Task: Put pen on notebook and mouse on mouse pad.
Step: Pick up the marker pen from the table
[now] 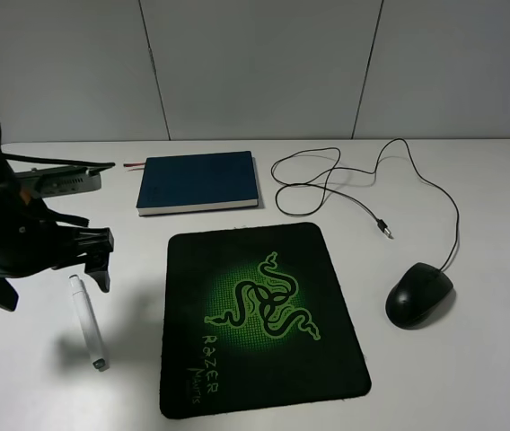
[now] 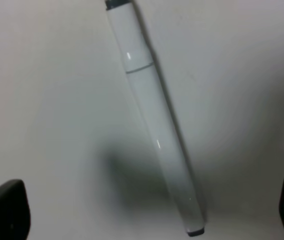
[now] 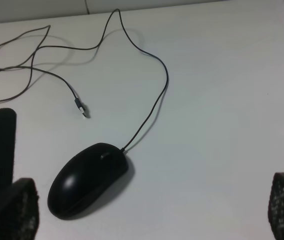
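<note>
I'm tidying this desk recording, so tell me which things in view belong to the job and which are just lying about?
Job:
pen
notebook
mouse pad

Lying about:
mouse
grey box-like object left of the notebook, identity unclear

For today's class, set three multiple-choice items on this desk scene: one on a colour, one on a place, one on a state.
1. The notebook has a cover that is: A dark blue; B red; C white.
2. In the high view the pen lies: A on the notebook; B on the table, left of the mouse pad; C on the mouse pad.
3. The left hand is: A shut on the pen; B shut on nothing; C open above the pen.

Answers: 1 A, the high view shows a dark blue cover. 2 B, the pen rests on bare table beside the pad. 3 C, the left wrist view shows its jaws wide apart and the pen lying free on the table.
</note>
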Robot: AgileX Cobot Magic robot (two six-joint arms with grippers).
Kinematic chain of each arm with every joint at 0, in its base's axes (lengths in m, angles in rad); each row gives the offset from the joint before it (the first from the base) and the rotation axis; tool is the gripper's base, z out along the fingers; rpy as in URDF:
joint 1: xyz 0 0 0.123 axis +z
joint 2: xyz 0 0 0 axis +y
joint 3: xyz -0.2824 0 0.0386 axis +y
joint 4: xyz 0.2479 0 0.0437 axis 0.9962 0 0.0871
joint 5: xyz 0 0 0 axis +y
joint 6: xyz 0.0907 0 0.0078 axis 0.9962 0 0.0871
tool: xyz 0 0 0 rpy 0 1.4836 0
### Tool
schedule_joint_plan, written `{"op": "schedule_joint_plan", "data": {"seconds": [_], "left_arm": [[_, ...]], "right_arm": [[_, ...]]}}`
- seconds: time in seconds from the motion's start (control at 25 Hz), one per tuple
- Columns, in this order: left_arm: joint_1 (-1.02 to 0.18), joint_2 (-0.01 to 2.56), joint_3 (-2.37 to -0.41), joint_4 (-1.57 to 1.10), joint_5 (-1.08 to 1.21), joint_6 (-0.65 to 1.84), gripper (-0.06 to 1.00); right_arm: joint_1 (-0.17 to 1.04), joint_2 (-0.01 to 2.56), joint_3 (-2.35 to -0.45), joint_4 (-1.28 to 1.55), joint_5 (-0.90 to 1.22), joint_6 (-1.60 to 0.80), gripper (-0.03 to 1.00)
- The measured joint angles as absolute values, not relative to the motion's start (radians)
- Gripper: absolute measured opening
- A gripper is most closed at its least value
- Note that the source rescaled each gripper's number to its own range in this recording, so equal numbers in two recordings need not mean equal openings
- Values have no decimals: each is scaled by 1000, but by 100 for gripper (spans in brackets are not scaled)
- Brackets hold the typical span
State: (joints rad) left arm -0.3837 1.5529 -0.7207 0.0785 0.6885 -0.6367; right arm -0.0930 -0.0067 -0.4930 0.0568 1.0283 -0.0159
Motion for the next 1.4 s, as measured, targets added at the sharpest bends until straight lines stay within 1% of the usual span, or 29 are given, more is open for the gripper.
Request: {"op": "schedule_joint_plan", "data": {"seconds": [0.44, 0.8, 1.2, 1.28, 1.36, 1.4], "left_arm": [[-402, 1678, -721, 79, 615, -667, 100], [-402, 1756, -692, 80, 504, -679, 100], [-402, 1789, -693, 68, 468, -689, 100], [-402, 1790, -693, 66, 464, -689, 96], [-402, 1792, -693, 61, 460, -689, 89], [-404, 1793, -693, 57, 452, -689, 83]], "right_arm": [[-93, -7, -493, 58, 1028, -16, 100], [-93, -7, -493, 58, 1028, -16, 100], [-93, -7, -493, 58, 1028, -16, 100], [-93, -7, -493, 58, 1028, -16, 100], [-93, -7, -493, 58, 1028, -16, 100], [-93, -7, -493, 58, 1028, -16, 100]]}}
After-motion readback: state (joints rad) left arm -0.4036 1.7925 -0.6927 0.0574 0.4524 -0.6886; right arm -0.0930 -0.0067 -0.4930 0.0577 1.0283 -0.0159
